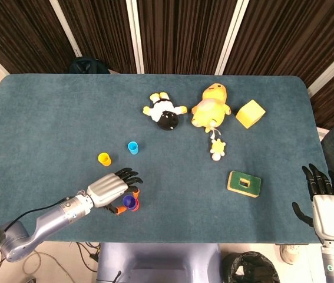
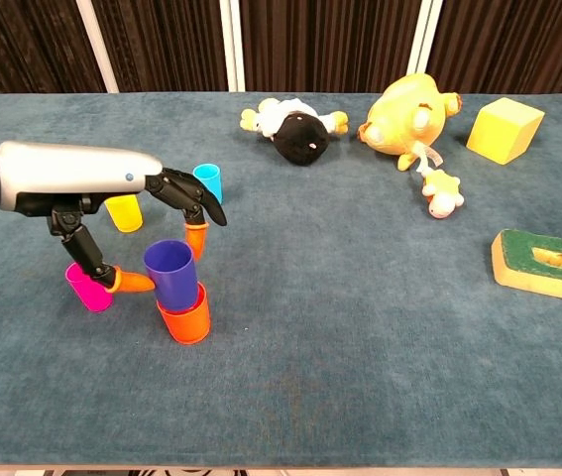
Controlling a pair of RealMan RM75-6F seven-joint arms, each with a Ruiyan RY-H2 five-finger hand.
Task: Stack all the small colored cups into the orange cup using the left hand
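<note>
- Purple is the one colour already home: the purple cup (image 2: 170,273) sits inside the orange cup (image 2: 185,317) near the front edge of the table (image 2: 360,327), tilted a little and standing well proud of the rim, so we judge it seated but not pushed fully down.
- Our left hand (image 2: 102,198) hovers just over that pair; its thumb tip lies beside or against the purple cup and another finger reaches down behind it. We cannot tell whether it is pinching the cup or has let go.
- Three cups are left, as far as we can see: the pink cup (image 2: 84,289) just left of the stack and partly hidden behind the thumb, the yellow cup (image 1: 104,159) further back, and the blue cup (image 1: 133,147) beyond that.
- So we put the job at roughly a quarter done, one cup of four nested.
- Our right hand (image 1: 324,197) hovers near the table's right edge, fingers spread, holding nothing.
- The black-and-white plush toy (image 1: 165,113), yellow plush duck (image 1: 211,105), yellow block (image 1: 250,113) and green sponge (image 1: 244,183) lie well apart from the cups.
</note>
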